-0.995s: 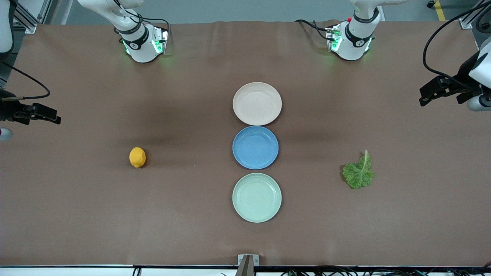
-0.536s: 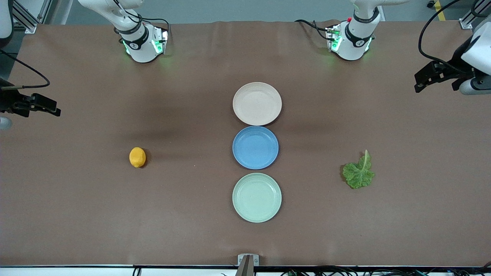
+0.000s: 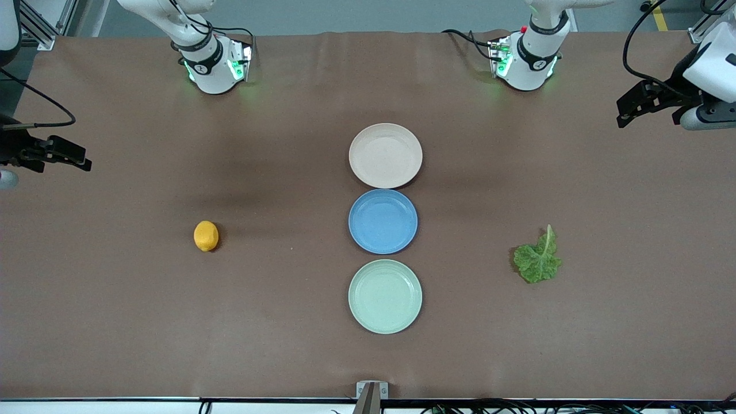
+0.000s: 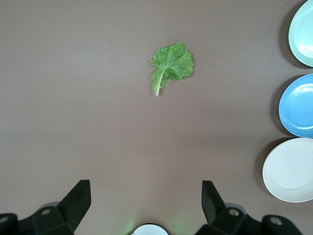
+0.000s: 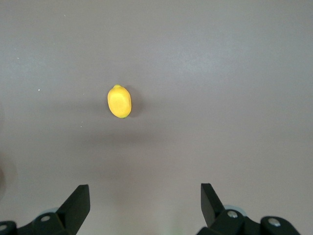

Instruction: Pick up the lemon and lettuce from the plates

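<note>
The lemon lies on the bare table toward the right arm's end, and it also shows in the right wrist view. The lettuce lies on the bare table toward the left arm's end, and it also shows in the left wrist view. The beige-pink plate and the mint green plate are empty. My left gripper is open and empty, high over its end of the table. My right gripper is open and empty, high over its own end.
An empty blue plate sits between the two task plates in a row down the table's middle. The three plates show at the edge of the left wrist view. The arm bases stand along the table's edge farthest from the front camera.
Both grippers have moved up the front view at their ends of the table, the left one more than the right. The lemon, lettuce and plates have not moved.
</note>
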`<control>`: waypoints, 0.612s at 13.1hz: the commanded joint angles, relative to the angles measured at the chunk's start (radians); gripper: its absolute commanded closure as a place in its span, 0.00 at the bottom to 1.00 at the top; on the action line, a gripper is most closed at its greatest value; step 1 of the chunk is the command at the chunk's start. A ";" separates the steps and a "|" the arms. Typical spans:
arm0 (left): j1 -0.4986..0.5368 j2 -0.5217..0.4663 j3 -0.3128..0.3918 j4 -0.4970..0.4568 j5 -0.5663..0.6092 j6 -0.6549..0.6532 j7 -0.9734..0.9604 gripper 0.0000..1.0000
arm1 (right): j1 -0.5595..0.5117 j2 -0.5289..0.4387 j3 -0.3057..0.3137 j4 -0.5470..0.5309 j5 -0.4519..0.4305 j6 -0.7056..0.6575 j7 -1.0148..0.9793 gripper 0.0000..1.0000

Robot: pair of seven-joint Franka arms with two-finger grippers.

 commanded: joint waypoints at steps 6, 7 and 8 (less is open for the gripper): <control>0.005 -0.019 0.007 -0.019 -0.027 0.008 0.025 0.00 | -0.017 -0.089 0.018 -0.056 -0.011 0.001 0.007 0.00; 0.005 -0.019 0.007 -0.019 -0.027 0.008 0.027 0.00 | -0.017 -0.088 0.019 -0.056 -0.011 0.002 0.007 0.00; 0.005 -0.017 0.007 -0.019 -0.027 0.008 0.027 0.00 | -0.011 -0.089 0.019 -0.056 -0.011 -0.001 0.007 0.00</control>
